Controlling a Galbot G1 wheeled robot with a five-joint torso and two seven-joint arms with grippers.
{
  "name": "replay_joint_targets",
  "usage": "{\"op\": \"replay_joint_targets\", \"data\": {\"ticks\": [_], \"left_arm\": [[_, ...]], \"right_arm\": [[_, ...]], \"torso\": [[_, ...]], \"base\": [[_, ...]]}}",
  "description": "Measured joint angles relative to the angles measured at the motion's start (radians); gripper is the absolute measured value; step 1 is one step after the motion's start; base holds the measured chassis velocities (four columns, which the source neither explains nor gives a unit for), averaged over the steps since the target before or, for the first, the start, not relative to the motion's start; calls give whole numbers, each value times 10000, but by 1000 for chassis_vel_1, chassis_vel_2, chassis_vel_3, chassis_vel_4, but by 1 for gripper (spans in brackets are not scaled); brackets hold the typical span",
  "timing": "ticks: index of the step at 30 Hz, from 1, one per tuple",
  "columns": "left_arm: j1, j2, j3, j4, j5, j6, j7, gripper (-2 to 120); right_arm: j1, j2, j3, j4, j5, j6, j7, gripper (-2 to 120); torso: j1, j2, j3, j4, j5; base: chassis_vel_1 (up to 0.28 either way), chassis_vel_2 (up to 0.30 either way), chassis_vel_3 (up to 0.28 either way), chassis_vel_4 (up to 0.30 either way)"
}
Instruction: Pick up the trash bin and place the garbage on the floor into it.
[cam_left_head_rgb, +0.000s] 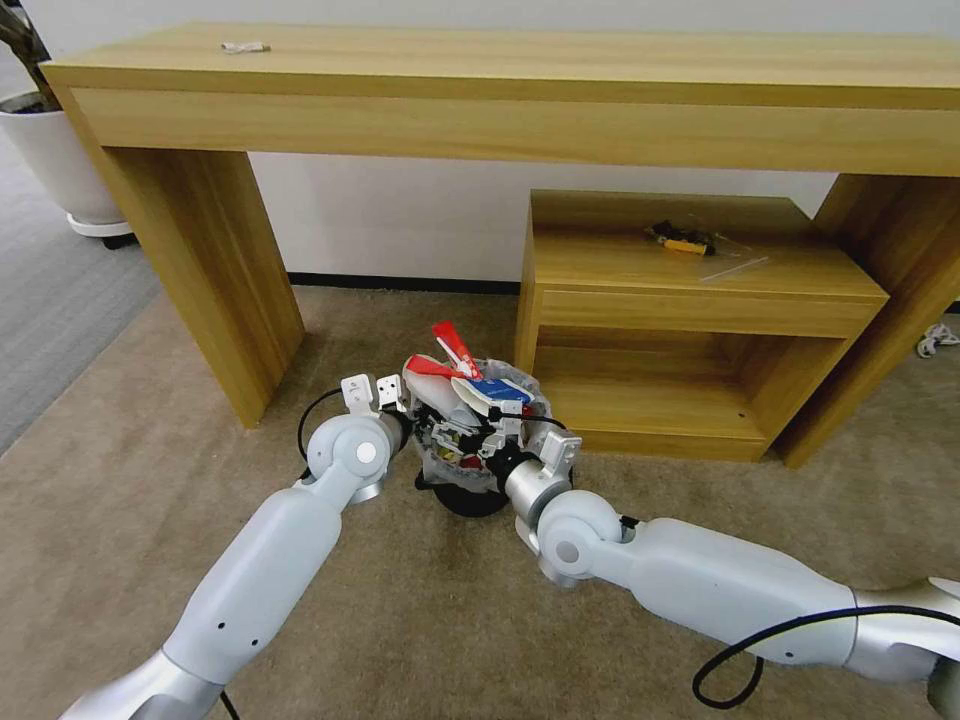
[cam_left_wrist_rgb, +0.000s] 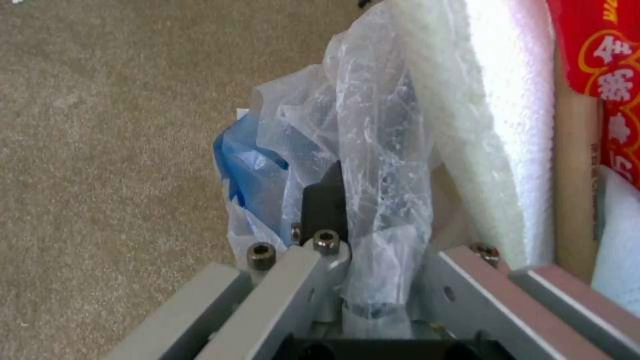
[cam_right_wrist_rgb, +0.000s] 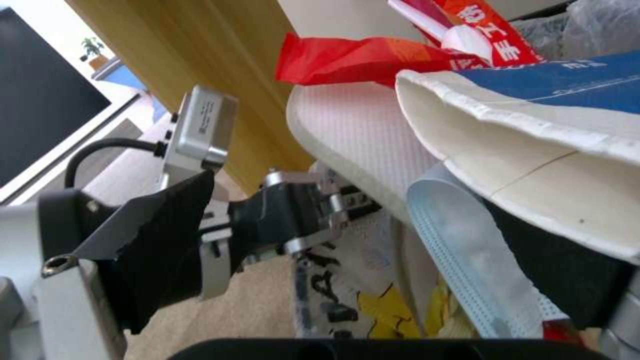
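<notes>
The trash bin (cam_left_head_rgb: 470, 470) stood on the beige floor (cam_left_head_rgb: 150, 480) before a low wooden shelf (cam_left_head_rgb: 690, 330), stuffed with garbage (cam_left_head_rgb: 465, 385). The left end effector (cam_left_wrist_rgb: 373, 235) was clenched on its plastic-lined rim; the right end effector (cam_left_head_rgb: 500, 430) hovered over the garbage, its grip unclear.
</notes>
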Motion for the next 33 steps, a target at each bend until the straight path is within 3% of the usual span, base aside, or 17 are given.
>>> {"op": "replay_joint_targets", "data": {"ticks": [11, 33], "left_arm": [[-546, -301, 191, 794, 23, -8, 0, 0], [-514, -328, 159, 861, 95, -42, 23, 0]], "right_arm": [[-23, 227, -6, 132, -25, 10, 213, 100], [-224, 444, 32, 168, -63, 389, -152, 100]], "torso": [[0, 0, 1, 0, 1], [0, 0, 1, 0, 1]], "base": [[0, 0, 0, 0], [0, 0, 0, 0]]}}
